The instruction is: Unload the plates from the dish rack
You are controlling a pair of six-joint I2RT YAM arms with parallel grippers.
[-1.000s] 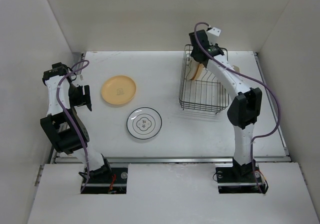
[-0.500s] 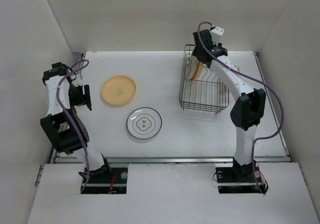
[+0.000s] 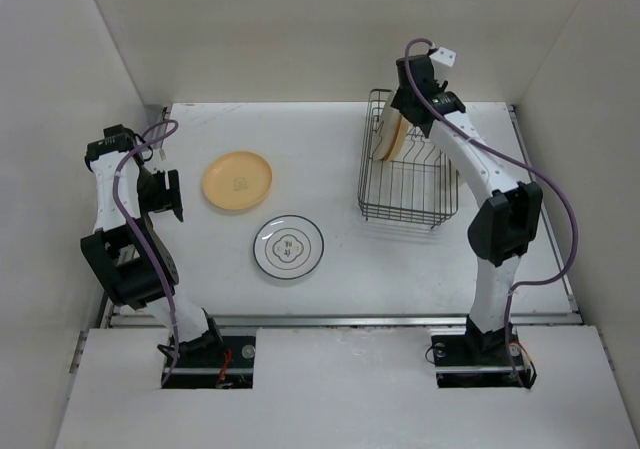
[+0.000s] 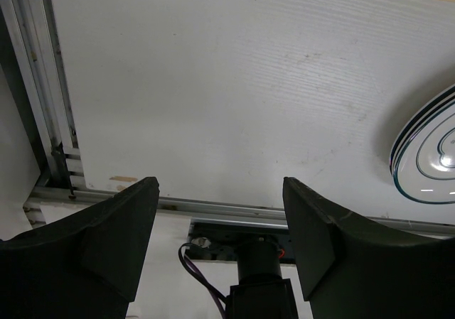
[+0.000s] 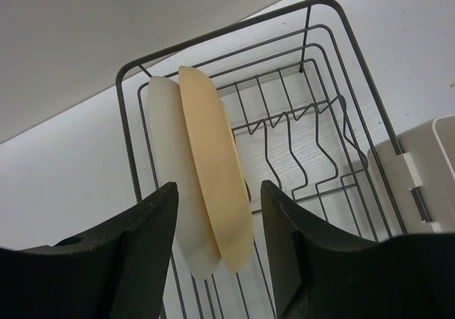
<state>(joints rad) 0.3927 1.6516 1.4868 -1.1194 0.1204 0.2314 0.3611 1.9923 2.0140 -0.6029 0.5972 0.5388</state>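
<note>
Left side: the left gripper (image 4: 220, 191) idles, jaws apart, empty. On the white table (image 3: 340, 169) lie a white dark-ringed round plate (image 3: 288, 247) and a flat yellow-orange round plate (image 3: 237, 181), both already unloaded. The right gripper (image 5: 217, 191) has slid back over the dark wire dish rack (image 3: 405, 184), likely lining up the next pick. Its jaws are half-spread and grip nothing. The upright cream plate (image 5: 170, 141) and upright orange plate (image 5: 213, 155) stand just beyond, framed between them.

Nothing legible anywhere; the centre motif on the ringed plate (image 3: 288, 247) is unreadably small.

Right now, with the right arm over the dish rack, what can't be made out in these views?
- Right wrist: cream cup holder cut off by the right edge and the right tool.
- Top view: whether that tool touches the racked plates; the arm covers it.
- Left wrist: ringed plate cut by the right edge.
</note>
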